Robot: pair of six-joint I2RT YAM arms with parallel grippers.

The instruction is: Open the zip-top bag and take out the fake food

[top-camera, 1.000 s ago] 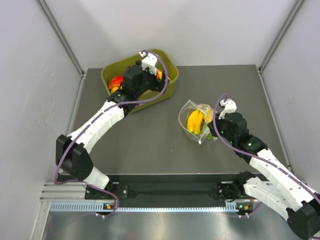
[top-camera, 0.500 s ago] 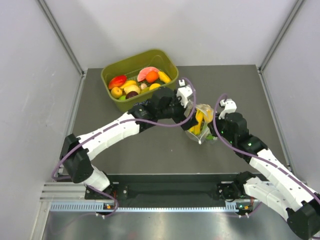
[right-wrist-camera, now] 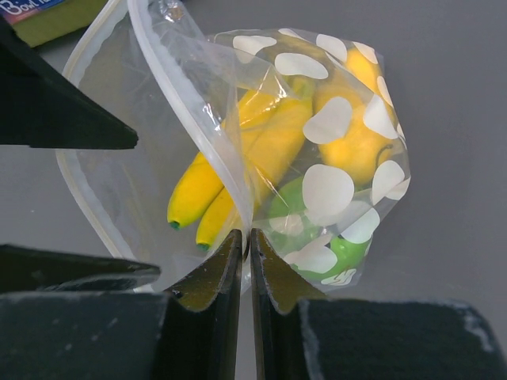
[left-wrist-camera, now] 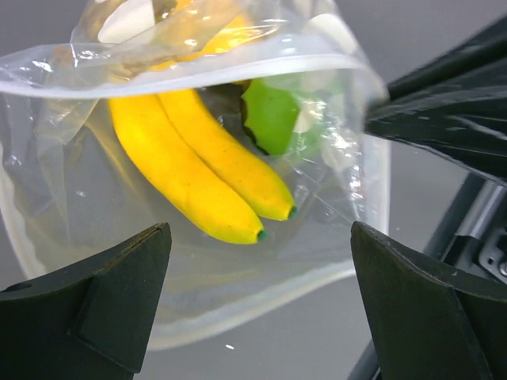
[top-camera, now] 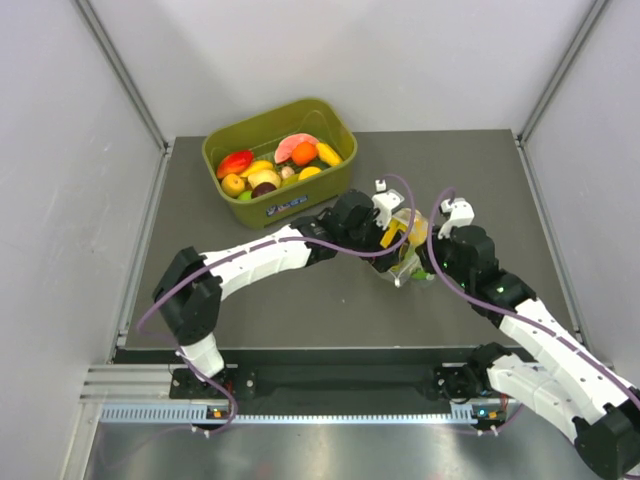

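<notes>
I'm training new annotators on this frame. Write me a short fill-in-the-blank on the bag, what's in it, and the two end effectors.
1. The right end effector is ____ on the rim of the zip-top bag.
2. The left end effector faces the bag's mouth with its jaws ____.
3. The banana bunch inside the bag is coloured ____.

Missing words: shut; open; yellow.
</notes>
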